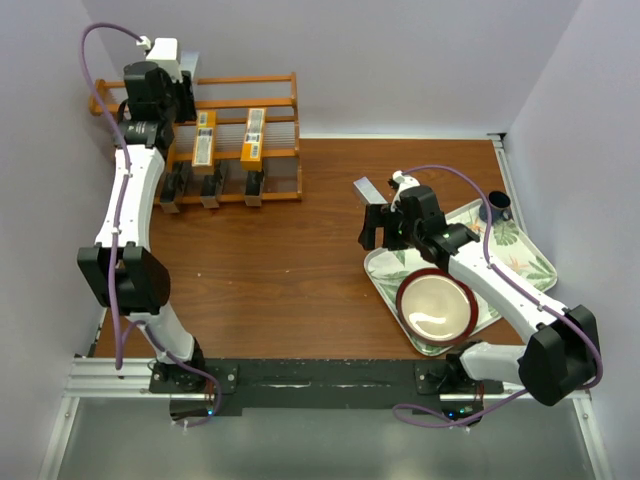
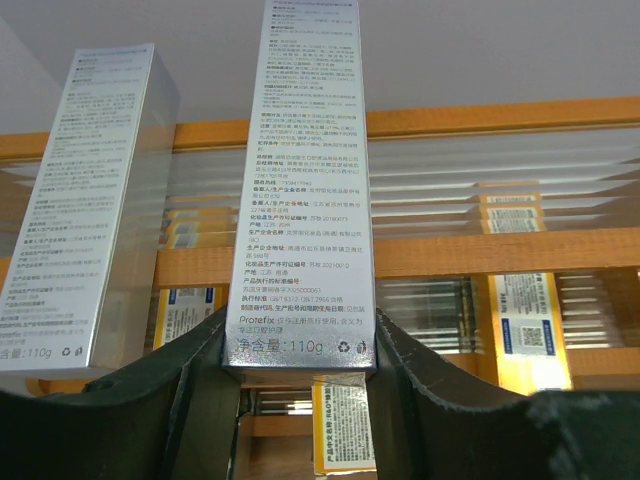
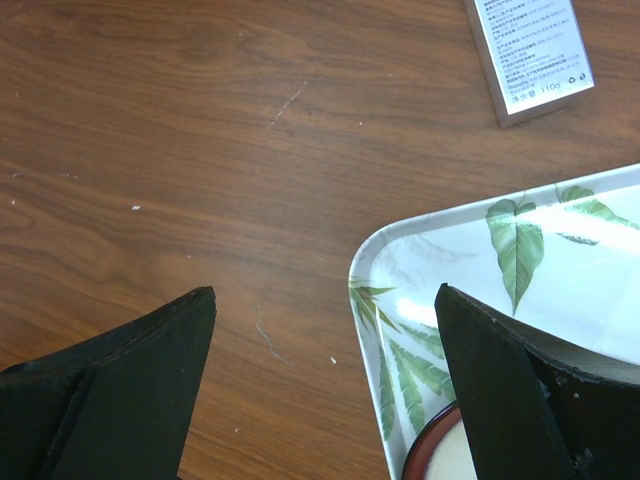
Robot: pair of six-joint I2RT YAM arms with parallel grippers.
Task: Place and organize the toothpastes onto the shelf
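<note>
This is a robotics lab test cell. A left arm (image 1: 128,215) and a right arm (image 1: 495,288) are bolted to a black plate (image 1: 320,385) on an aluminium frame (image 1: 100,372) at the near edge of a wood-grain table (image 1: 290,260), purple cables (image 1: 83,55) looping off them. Plain pale walls (image 1: 400,60) box in its far, left and right edges.

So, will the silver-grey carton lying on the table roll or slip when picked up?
The silver-grey rectangular carton has flat faces and square edges, so it probably will not roll. Its glossy surface may slip when gripped. It looks like thin card, so a hard squeeze could dent it.
</note>
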